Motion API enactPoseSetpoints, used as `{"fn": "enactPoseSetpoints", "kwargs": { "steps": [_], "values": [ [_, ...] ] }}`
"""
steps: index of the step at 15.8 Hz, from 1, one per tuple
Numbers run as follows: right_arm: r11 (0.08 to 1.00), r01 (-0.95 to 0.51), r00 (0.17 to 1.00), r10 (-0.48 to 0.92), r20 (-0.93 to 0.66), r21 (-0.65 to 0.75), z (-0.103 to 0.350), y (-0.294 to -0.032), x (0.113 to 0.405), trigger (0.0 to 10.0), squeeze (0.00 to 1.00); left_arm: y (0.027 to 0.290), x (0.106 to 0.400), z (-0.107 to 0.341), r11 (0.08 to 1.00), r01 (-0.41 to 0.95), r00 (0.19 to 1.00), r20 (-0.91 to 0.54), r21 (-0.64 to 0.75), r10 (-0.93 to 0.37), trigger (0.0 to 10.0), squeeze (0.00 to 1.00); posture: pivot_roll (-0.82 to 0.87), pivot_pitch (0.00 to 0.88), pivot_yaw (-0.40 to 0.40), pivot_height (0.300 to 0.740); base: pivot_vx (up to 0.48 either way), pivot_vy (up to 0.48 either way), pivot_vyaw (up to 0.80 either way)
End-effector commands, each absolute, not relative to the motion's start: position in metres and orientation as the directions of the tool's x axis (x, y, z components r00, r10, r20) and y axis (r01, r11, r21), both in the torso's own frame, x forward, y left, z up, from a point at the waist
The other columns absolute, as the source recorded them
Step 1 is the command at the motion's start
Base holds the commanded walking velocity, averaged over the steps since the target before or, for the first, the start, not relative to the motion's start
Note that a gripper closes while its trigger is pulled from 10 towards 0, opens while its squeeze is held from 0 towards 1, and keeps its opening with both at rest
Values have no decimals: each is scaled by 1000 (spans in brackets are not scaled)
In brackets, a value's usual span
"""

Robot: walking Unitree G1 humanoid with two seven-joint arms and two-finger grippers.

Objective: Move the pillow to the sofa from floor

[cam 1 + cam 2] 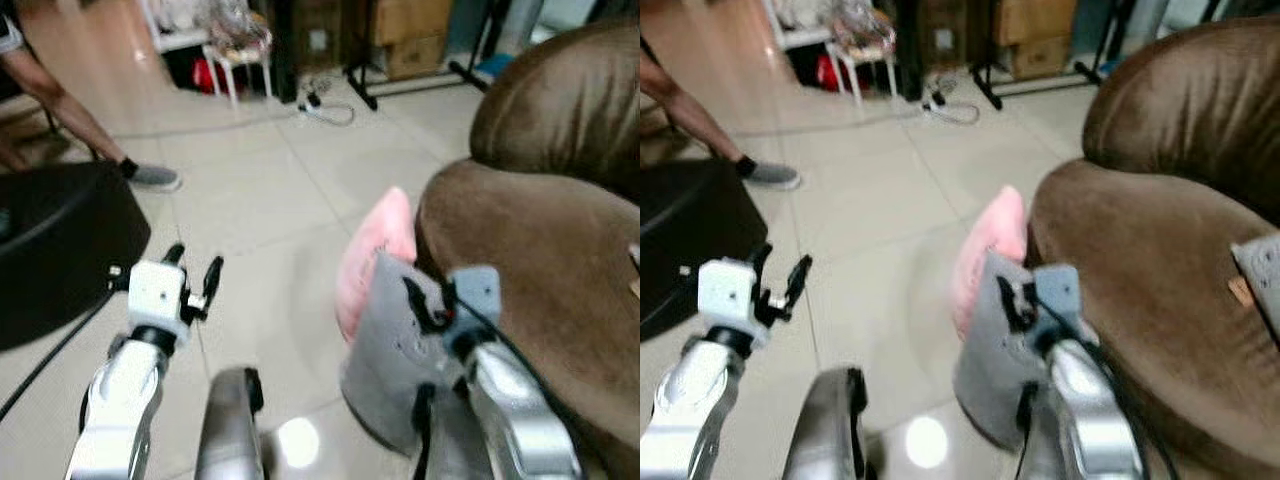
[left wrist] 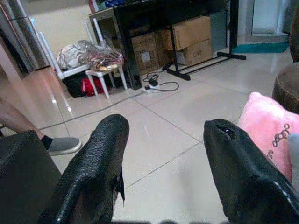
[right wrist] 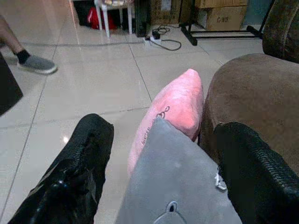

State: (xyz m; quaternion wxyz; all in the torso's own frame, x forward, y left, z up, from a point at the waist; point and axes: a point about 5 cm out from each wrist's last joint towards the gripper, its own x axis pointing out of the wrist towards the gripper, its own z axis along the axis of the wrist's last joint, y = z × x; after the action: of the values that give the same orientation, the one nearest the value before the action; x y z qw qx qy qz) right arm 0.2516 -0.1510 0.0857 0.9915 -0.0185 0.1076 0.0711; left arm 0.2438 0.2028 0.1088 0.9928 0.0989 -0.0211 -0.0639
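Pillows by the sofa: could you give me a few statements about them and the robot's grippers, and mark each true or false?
1. A pink pillow leans against the brown sofa. True.
2. The grey pillow lies on the sofa seat. False: it stands on the floor against the sofa's front.
3. The right gripper has a finger on each side of the grey pillow. True.
4. The left gripper holds the pink pillow. False: it is open over bare floor.

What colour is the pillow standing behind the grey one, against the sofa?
Pink, with a small dark print; the pillow shows best in the right wrist view.
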Motion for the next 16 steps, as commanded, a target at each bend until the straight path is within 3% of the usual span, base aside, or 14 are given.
{"fn": "enactPoseSetpoints", "kwargs": {
  "steps": [1, 13, 14, 16],
  "values": [
    [993, -116, 970, 110, -217, -11, 87, -156, 253, 10000, 0, 208, 245, 108, 970, 120, 992, 16, 212, -126, 10000, 0, -38, 16, 57, 484, 0, 0, 0],
    [986, -169, 957, 162, -241, -9, 75, -150, 269, 10000, 0, 202, 254, 107, 942, 232, 972, -23, 243, -234, 10000, 0, -46, 22, 66, 370, 0, 0, 0],
    [983, -183, 953, 178, -247, 1, 73, -149, 270, 10000, 1000, 201, 255, 106, 930, 271, 962, -36, 249, -271, 10000, 0, -44, 25, 69, 370, 0, 0, 0],
    [983, -181, 957, 176, -231, 1, 73, -150, 278, 10000, 1000, 196, 255, 103, 901, 356, 934, -79, 249, -348, 10000, 0, -43, 27, 69, 370, 0, 0, 0]
  ]
}}
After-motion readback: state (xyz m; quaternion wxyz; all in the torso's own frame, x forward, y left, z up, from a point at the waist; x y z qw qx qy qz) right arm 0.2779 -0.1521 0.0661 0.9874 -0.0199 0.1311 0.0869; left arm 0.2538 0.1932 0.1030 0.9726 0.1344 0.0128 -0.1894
